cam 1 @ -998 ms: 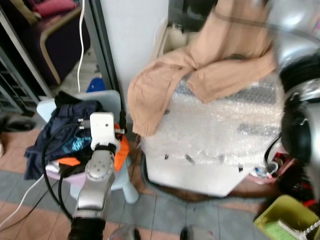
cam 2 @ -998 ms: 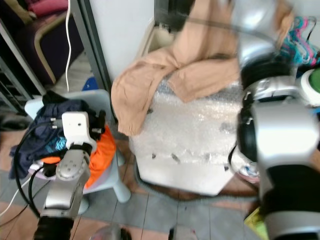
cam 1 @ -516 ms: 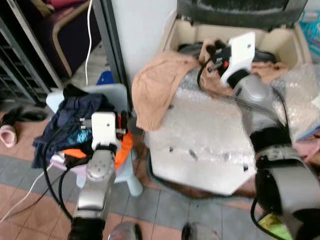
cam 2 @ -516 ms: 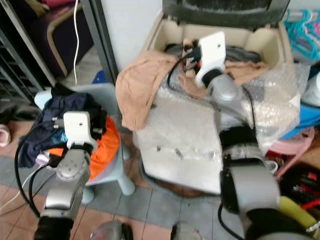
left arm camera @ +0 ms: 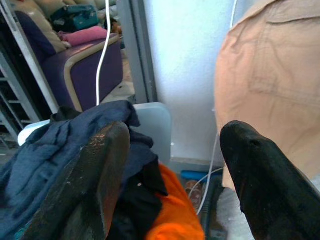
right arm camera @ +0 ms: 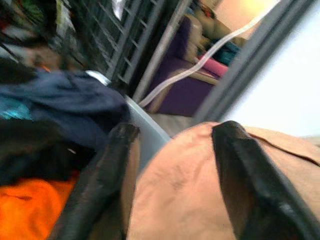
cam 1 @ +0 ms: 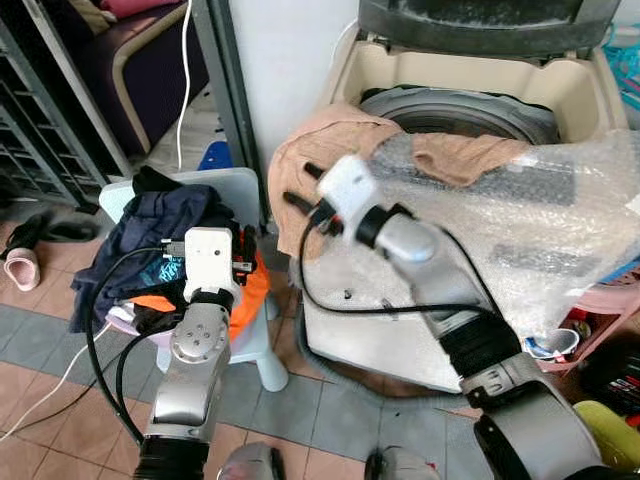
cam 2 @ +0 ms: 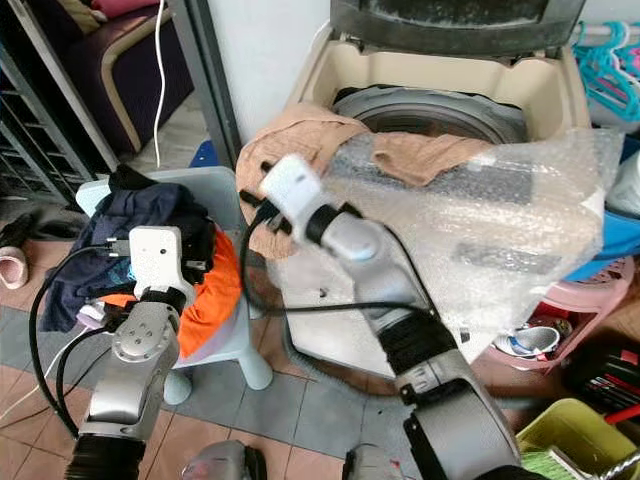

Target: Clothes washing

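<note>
Near, at eight o'clock, the left gripper (left arm camera: 172, 150) hangs with fingers apart, holding nothing, over the dark and orange clothes pile (cam 1: 150, 250) on the little chair (cam 1: 235, 190). At twelve o'clock the right gripper (right arm camera: 172, 165), fingers spread wide, is just above the tan garment (cam 1: 310, 170). That garment drapes over the washing machine (cam 1: 460, 110) rim, only partly in. The pile is left to load.

A washer (cam 1: 470, 60) stands in front of me. Pants (cam 1: 320, 170) hang over its left rim. To its left, a pile of clothes (cam 1: 150, 240) lies on a chair (cam 1: 235, 190), under my left gripper (left arm camera: 172, 150).
</note>
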